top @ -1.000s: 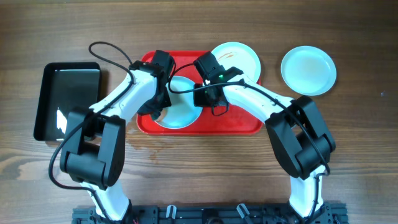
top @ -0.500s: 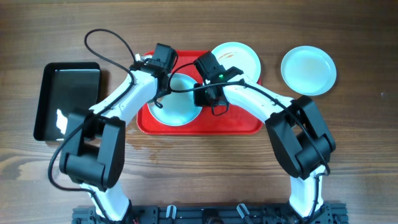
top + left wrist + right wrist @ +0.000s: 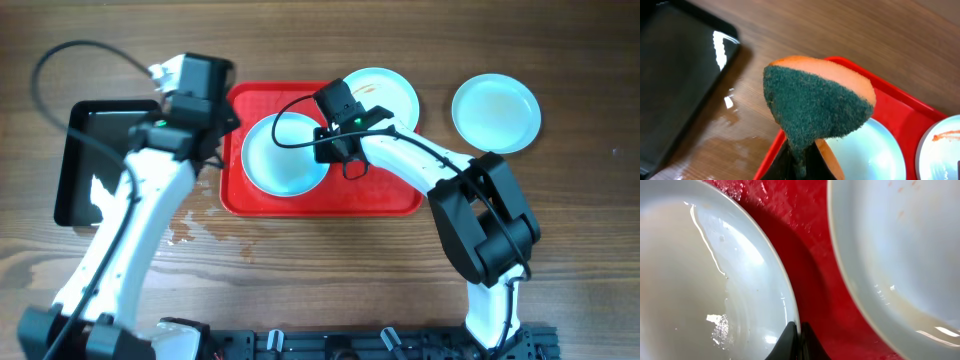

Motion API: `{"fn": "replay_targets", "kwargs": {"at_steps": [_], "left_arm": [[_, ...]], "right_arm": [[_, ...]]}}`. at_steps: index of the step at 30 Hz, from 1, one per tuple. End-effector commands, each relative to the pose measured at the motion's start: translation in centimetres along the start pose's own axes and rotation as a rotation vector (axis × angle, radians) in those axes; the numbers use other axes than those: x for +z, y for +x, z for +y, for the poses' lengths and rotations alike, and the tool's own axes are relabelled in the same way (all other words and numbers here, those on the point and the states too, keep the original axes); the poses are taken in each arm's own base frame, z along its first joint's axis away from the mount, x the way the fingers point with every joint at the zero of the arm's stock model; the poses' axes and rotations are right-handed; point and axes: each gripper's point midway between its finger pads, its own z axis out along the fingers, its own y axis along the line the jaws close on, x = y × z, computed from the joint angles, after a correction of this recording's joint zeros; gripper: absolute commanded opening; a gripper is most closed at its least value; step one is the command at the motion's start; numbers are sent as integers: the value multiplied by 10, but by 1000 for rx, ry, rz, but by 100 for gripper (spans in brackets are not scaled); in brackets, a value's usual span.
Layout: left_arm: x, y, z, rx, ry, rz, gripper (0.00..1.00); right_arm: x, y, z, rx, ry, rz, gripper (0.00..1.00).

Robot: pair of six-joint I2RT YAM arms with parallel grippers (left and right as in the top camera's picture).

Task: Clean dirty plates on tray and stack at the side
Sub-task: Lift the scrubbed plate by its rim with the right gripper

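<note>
Three pale mint-blue plates show. One plate (image 3: 285, 155) lies wet on the left half of the red tray (image 3: 370, 200). My right gripper (image 3: 799, 332) is shut on its right rim, one finger inside and one outside. A second plate (image 3: 380, 95) with orange-brown streaks sits at the tray's far right corner. The third plate (image 3: 496, 112) rests on the table, right of the tray. My left gripper (image 3: 802, 162) is shut on an orange sponge with a green scouring face (image 3: 815, 105). It holds the sponge in the air over the tray's left edge (image 3: 775, 155).
A glossy black tray (image 3: 105, 160) lies to the left of the red tray. Water is spilled on the wooden table (image 3: 190, 225) in front of the red tray's left corner. A black cable (image 3: 60, 60) loops above the left arm.
My left arm has lifted the sponge off the left plate and moved it up over the tray's left edge. My right gripper has kept its hold on the plate rim.
</note>
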Motion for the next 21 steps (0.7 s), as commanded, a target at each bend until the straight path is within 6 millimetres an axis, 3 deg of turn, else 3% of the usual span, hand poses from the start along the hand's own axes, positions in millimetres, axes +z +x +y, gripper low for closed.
{"fn": "replay_targets", "kwargs": {"at_steps": [1, 5, 11, 15, 21], "left_arm": [[0, 5, 14, -88, 55, 106, 4], [6, 19, 24, -73, 62, 202, 4], [17, 31, 29, -58, 33, 255, 4], [28, 39, 27, -54, 28, 296, 4], [35, 45, 28, -51, 15, 319, 4]], "right_arm": [[-14, -38, -10, -101, 108, -107, 4], [-42, -70, -17, -174, 220, -196, 4], [-107, -116, -19, -319, 444, -373, 4], [-137, -129, -11, -513, 626, -447, 4], [-169, -133, 24, -672, 836, -550, 4]]}}
